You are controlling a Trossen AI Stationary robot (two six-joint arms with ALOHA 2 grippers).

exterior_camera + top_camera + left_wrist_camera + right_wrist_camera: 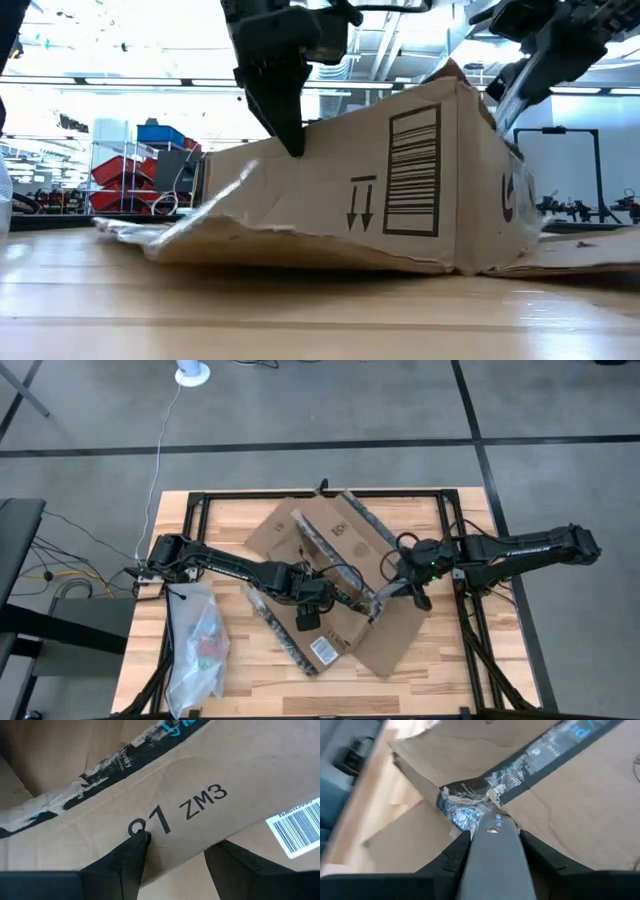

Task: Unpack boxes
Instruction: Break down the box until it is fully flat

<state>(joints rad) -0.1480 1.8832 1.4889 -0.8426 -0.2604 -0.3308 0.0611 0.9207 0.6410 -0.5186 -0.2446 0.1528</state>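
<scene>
Lying mid-desk (250, 670), one brown corrugated box (340, 575) sprawls with flaps open. Only the high view shows the clear plastic bag (198, 645) beside it; the left wrist view alone reads "81 ZM3". The left gripper (312, 598) spreads wide over a panel; the right gripper (385, 598) clamps a grey blade-like tool (495, 855) at the torn tape (470, 802).

Brown corrugated cardboard box (335, 585): opened, flaps splayed flat outward, body partly collapsed and tilted on surface (250, 670). Dark printed tape strips (325, 550) run along flap edges, torn and crinkled at corner directly ahead of right gripper (385, 600). White barcode label (324, 650) on panel beyond left gripper (318, 603). "81 ZM3" print just under left gripper fingertips. Side wall shows black barcode and two down arrows.
</scene>
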